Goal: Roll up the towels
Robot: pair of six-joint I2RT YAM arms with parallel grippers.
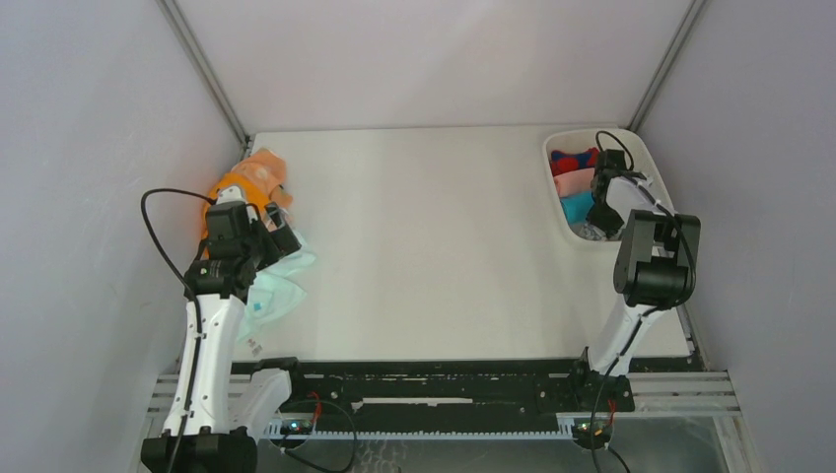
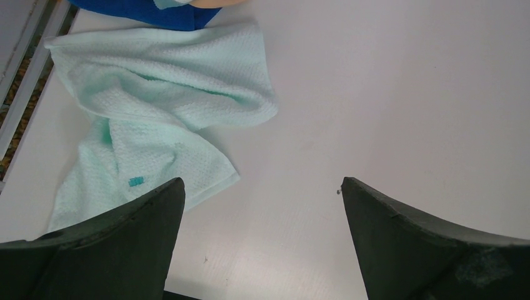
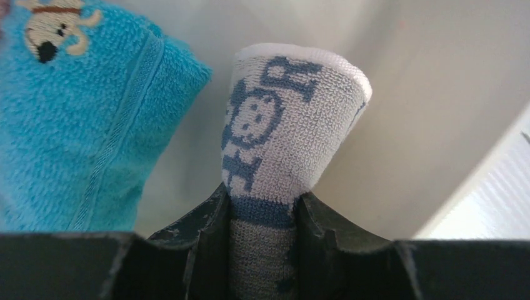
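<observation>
My right gripper [image 3: 262, 200] is shut on a rolled white towel with blue-grey print [image 3: 287, 131], holding it inside the white tray [image 1: 639, 150]. A bright blue towel [image 3: 75, 125] lies just left of it. From above, the right gripper [image 1: 599, 222] is at the tray's near end, with red-and-blue [image 1: 574, 159], pink [image 1: 572, 183] and blue [image 1: 576, 207] towels behind it. My left gripper [image 2: 262, 187] is open over bare table, to the right of a crumpled pale mint towel [image 2: 162, 94]. An orange towel [image 1: 251, 182] lies in the pile at the far left.
The tray's pale inner wall [image 3: 406, 125] rises close behind the held roll. A dark blue towel [image 2: 150, 9] peeks in beyond the mint one. The enclosure's left wall [image 1: 99, 148] stands close to the towel pile. A metal rail [image 2: 25, 81] runs along the table's left edge.
</observation>
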